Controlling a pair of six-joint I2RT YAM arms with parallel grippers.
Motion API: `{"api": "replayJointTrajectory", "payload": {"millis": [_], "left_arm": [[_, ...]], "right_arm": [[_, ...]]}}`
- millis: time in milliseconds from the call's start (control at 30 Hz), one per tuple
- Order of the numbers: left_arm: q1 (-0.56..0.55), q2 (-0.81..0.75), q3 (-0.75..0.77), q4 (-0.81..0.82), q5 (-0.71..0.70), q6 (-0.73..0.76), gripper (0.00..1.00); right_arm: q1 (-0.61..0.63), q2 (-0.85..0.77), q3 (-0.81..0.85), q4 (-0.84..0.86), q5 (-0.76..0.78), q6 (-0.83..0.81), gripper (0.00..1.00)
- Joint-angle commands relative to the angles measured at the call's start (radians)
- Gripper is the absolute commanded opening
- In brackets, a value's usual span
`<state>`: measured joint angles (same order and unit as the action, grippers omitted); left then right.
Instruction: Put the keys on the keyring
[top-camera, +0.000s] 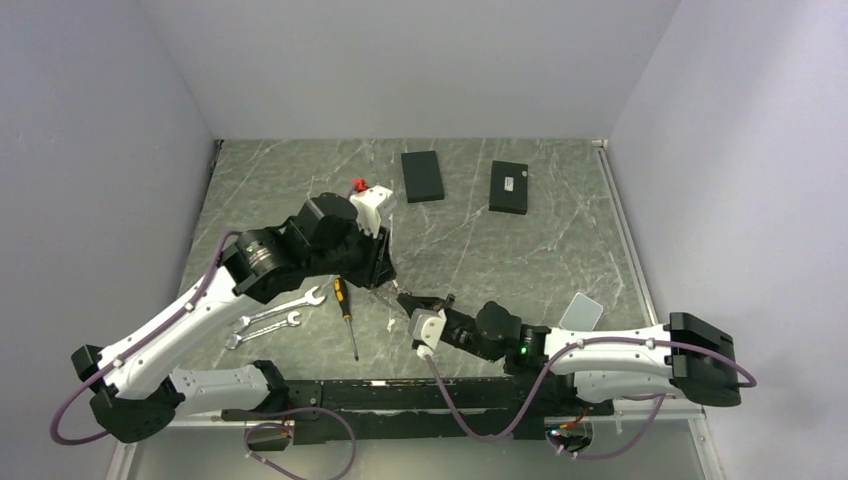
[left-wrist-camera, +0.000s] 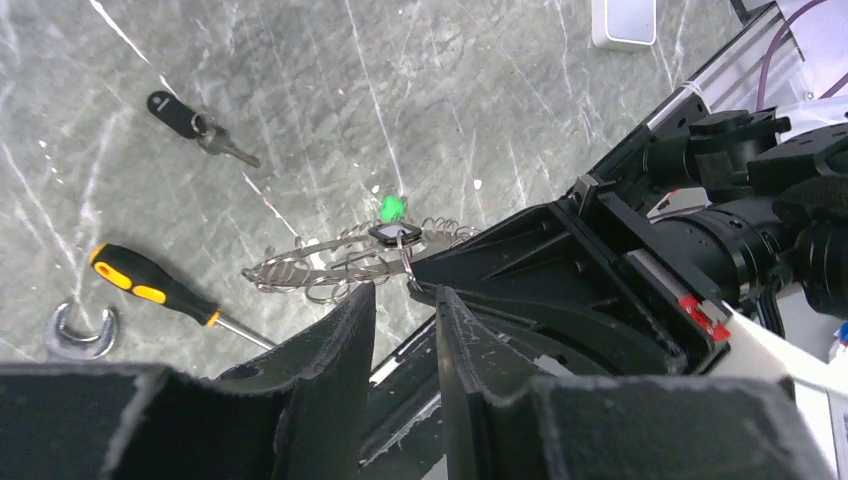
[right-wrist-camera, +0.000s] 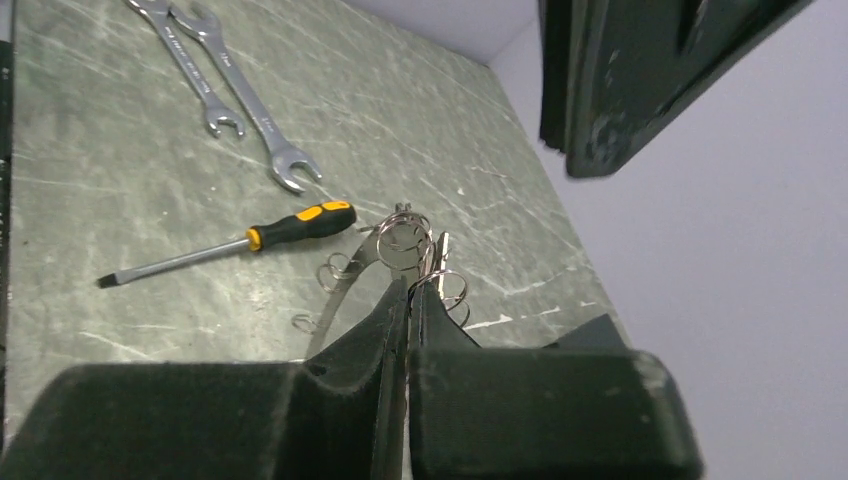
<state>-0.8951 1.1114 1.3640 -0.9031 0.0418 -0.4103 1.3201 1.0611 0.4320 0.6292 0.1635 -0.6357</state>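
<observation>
Pinching the keyring (left-wrist-camera: 310, 262) in my right pincer (right-wrist-camera: 408, 285), left pincer (left-wrist-camera: 405, 300) spread and empty, I judge the job unfinished — one key (left-wrist-camera: 195, 118) lies loose on the desk (left-wrist-camera: 500, 90).

No legible text is showing anywhere; small white label (top-camera: 509, 183) on the flat black rectangular box (top-camera: 516, 200) is appearing too tiny to read.

Left arm (top-camera: 190, 320) and right arm (top-camera: 610, 362): white shells, black joints, black fingers (left-wrist-camera: 330, 385), purple cables (top-camera: 470, 425); green LED (top-camera: 522, 351) on right.
</observation>
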Motion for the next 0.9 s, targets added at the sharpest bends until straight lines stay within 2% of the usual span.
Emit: {"api": "replayJointTrajectory", "payload": {"millis": [0, 67, 167, 567, 867], "left_arm": [[0.004, 0.028, -0.016, 0.031, 0.047, -0.079, 0.29], [0.004, 0.044, -0.027, 0.046, 0.066, -0.090, 0.23], [0.004, 0.075, -0.022, 0.039, 0.072, -0.101, 0.22], [0.004, 0.102, -0.042, 0.052, 0.097, -0.093, 0.33], [0.003, 0.117, -0.074, 0.073, 0.119, -0.094, 0.23]], "right_arm": [[0.025, 0.004, 0.016, 0.166, 0.088, -0.095, 0.00], [0.032, 0.009, 0.017, 0.169, 0.101, -0.108, 0.00], [0.040, 0.015, 0.020, 0.174, 0.118, -0.125, 0.00], [0.048, 0.035, 0.032, 0.176, 0.139, -0.163, 0.00], [0.051, 0.035, 0.042, 0.186, 0.145, -0.186, 0.00]]}}
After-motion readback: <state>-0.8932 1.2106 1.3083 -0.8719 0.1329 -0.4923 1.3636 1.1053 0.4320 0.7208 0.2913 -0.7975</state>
